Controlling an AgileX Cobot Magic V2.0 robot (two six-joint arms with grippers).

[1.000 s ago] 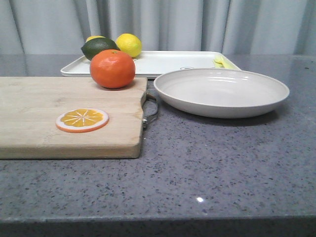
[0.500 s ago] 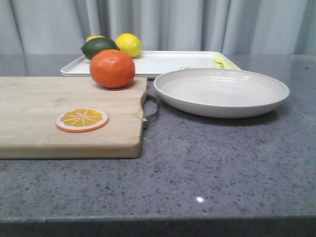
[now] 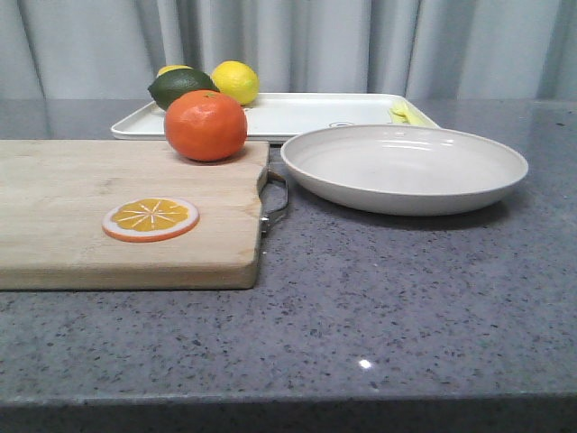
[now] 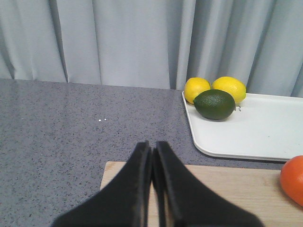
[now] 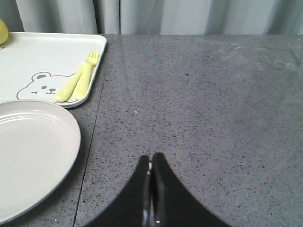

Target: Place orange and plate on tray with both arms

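Note:
The orange sits on the far right corner of the wooden cutting board; its edge shows in the left wrist view. The off-white plate lies on the counter right of the board, and shows in the right wrist view. The white tray lies behind both, also in the wrist views. My left gripper is shut and empty over the board's far left part. My right gripper is shut and empty over bare counter beside the plate. Neither gripper shows in the front view.
Two lemons and a dark green lime sit on the tray's left end. A yellow fork and spoon lie on its right end. An orange slice disc lies on the board. Grey curtains hang behind the counter.

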